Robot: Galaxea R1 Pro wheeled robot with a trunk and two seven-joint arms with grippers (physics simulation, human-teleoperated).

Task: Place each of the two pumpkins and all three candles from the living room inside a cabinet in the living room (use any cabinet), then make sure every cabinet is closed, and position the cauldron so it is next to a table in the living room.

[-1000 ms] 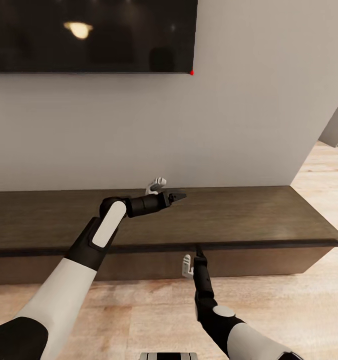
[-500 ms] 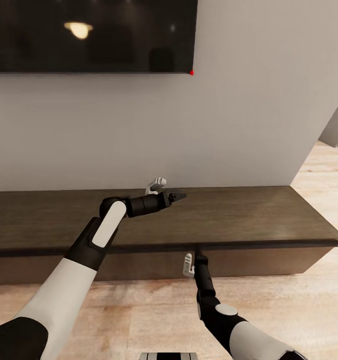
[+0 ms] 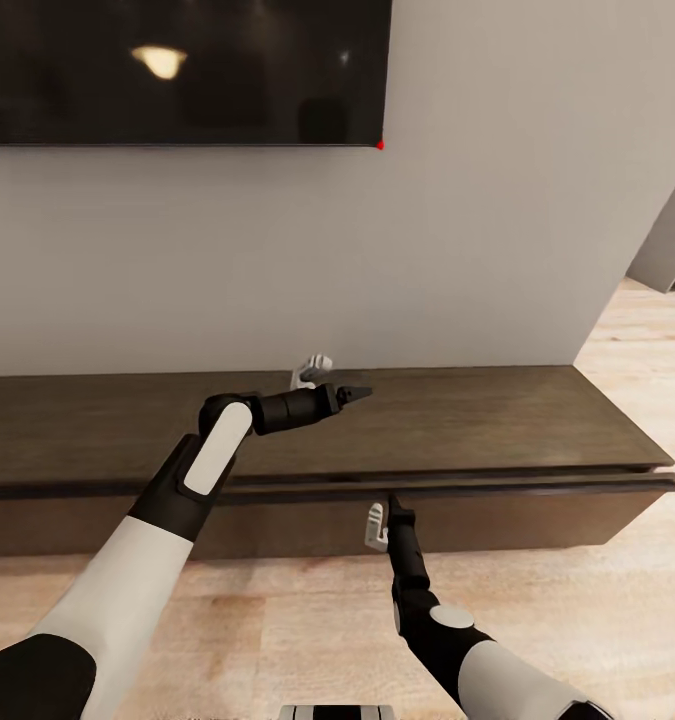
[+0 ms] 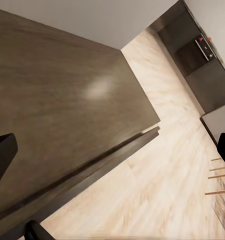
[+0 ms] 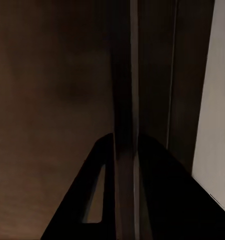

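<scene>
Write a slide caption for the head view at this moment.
Right claw at the top edge of the cabinet's drawer front, now slightly ajar; left claw hovers above the top.

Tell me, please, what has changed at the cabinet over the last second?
The right gripper, fingertips on the drawer's top edge, has drawn back toward the robot, and the drawer now stands slightly out from the cabinet. The left gripper stayed raised over the cabinet top.
</scene>
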